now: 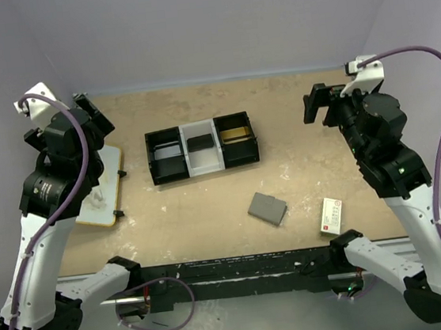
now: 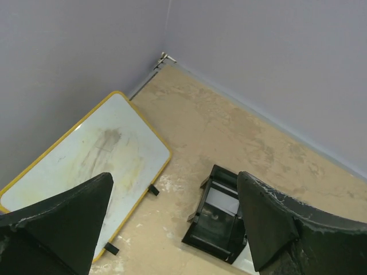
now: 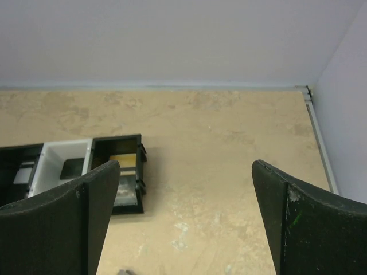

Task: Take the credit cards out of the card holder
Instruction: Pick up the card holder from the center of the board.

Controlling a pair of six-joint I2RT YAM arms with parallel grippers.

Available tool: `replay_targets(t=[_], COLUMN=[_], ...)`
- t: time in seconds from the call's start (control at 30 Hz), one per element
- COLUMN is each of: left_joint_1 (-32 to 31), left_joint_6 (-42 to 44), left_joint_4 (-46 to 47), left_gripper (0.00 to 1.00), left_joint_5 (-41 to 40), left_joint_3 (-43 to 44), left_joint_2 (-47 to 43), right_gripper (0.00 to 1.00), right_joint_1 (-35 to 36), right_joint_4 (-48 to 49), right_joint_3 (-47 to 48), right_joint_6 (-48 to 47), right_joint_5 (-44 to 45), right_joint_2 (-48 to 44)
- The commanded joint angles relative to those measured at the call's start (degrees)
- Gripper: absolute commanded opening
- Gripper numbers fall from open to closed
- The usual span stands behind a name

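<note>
Nearest my bases, the small flat grey folded card holder lies shut on the tan table, with a small white-and-red cardboard box near it. The box is straight back from my right claw and the card holder is back and toward my left claw; the right wrist camera sees just a corner of the card holder, and neither sees the box. Farther out, between the claws, stands a black-and-white three-compartment plastic tray. Both claws hang raised, spread fully wide and holding nothing, the left over a white board with a yellow rim. I judge nothing is started: reaching is the step in hand. Next I should draw the right claw back and down to the card holder, probably pinning one panel while the left lifts the other.
</note>
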Motion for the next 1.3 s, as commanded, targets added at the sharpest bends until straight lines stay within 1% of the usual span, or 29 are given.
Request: replay_targets(t=[0.0,0.17,0.27,0.4,0.5,0.67,0.8,0.87,0.97,1.07,1.2,1.27], left_joint_1=[2.07,4.85,6.58,8.36,8.50,8.54,8.50,8.41,8.03,7.17,5.44,4.95], left_joint_6=[-1.24,-1.48,-1.98,-5.04,-6.48,-5.77,-5.51,-5.73,-6.25,-6.78,-6.10,-6.01], left_joint_4=[1.64,2.04,3.18,6.40,8.81,7.82,7.82,8.43,9.92,11.70,11.74,11.80], left_gripper=[0.88,0.92,0.95,0.93,0.91,0.89,0.88,0.87,0.86,0.85,0.83,0.82], left_joint_5=[0.23,6.48,13.74,27.19,35.26,45.67,52.65,55.43,58.96,61.50,62.16,61.66], left_joint_3=[-3.35,-10.25,-15.99,-24.53,-30.91,-37.39,-40.09,-41.08,-42.79,-44.61,-45.32,-45.66], left_joint_2=[-1.76,-4.50,-6.32,-7.99,-9.41,-10.22,-10.66,-10.86,-11.20,-10.99,-9.53,-9.08], right_gripper=[1.00,1.00,1.00,1.00,0.98,0.95,0.88,0.85,0.80,0.72,0.65,0.62], right_joint_1=[-2.84,-6.89,-9.42,-12.20,-13.70,-15.49,-15.83,-14.88,-13.02,-12.04,-11.17,-10.98], right_joint_4=[0.48,-0.48,-1.05,0.39,1.19,0.38,1.23,1.85,4.40,7.51,10.82,12.95], right_joint_3=[-4.76,-12.10,-16.97,-23.90,-28.89,-35.57,-39.52,-41.00,-43.36,-45.49,-48.14,-49.77], right_joint_6=[2.27,4.70,6.82,10.25,13.13,16.42,18.20,19.21,21.33,23.20,24.30,24.68], right_joint_5=[-4.27,-10.02,-15.19,-24.19,-29.68,-36.72,-42.95,-45.04,-45.87,-46.21,-45.86,-47.58], right_joint_2=[-3.12,-4.85,-4.68,-3.45,-2.03,1.33,4.38,6.05,8.73,11.55,13.04,13.66])
